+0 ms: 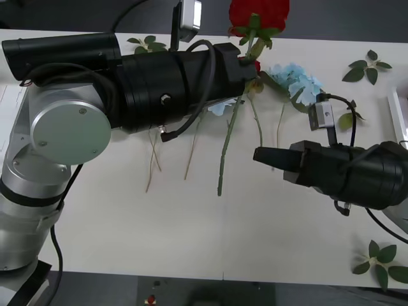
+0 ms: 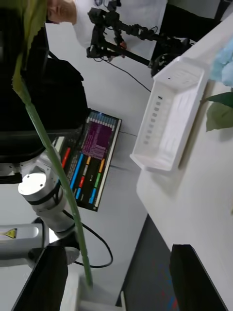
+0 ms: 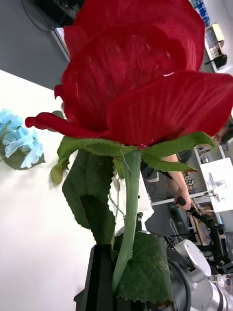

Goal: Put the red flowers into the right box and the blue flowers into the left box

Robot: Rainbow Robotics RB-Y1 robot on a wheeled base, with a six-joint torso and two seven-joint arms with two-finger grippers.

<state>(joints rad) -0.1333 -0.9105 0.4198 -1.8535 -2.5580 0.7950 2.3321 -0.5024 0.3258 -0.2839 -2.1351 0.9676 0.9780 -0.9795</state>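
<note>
The left hand [image 1: 245, 64], at upper centre of the front frame, is clamped on the stem of a red rose [image 1: 258, 16], whose bloom stands just above the fingers at the top edge while the stem hangs down over the white surface [image 1: 191, 236]. In the left wrist frame the red rose [image 3: 136, 73] looms large, its stem dropping between the black fingers [image 3: 99, 277]. Just right of the left hand, blue flowers [image 1: 296, 80] lie on the surface. At centre right, the right hand [image 1: 258, 155] hovers below those blue flowers, apart from them; whether its fingers are spread or together cannot be told here. In the right wrist frame its fingers [image 2: 191, 277] stand apart, with a white box [image 2: 170, 116] beyond on the surface edge.
</note>
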